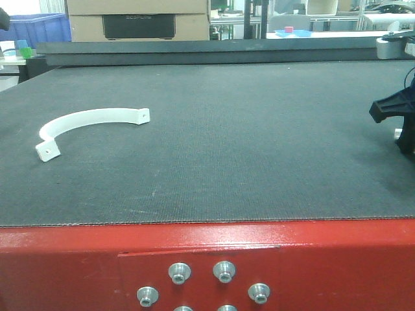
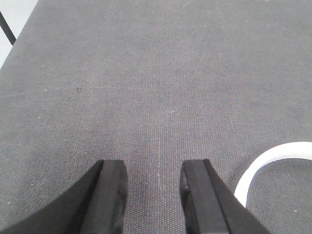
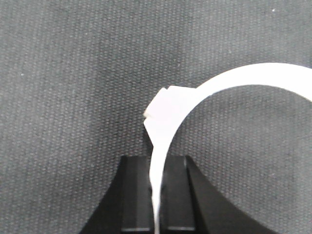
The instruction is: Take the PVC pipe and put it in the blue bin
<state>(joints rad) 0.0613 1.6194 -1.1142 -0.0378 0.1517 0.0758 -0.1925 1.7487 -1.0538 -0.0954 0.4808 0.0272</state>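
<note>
My right claw (image 3: pixel 156 165) is clenched edge-on across the pipe (image 3: pixel 263 75), a thin white arc, near its tab (image 3: pixel 163 109), at the right of the desk (image 1: pixel 246 168). It looks light, stiff and slick, so it may swivel. My left claw (image 2: pixel 153 168) hangs released; a second arc (image 1: pixel 91 120) lies left.

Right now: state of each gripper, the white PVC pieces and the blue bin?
left gripper: open, nothing between its fingers, over bare dark mat.
right gripper: shut on the held PVC half-ring.
loose PVC half-ring: lying flat on the mat, no gripper touching it.
blue bin: far back on the left, contents hidden.
</note>
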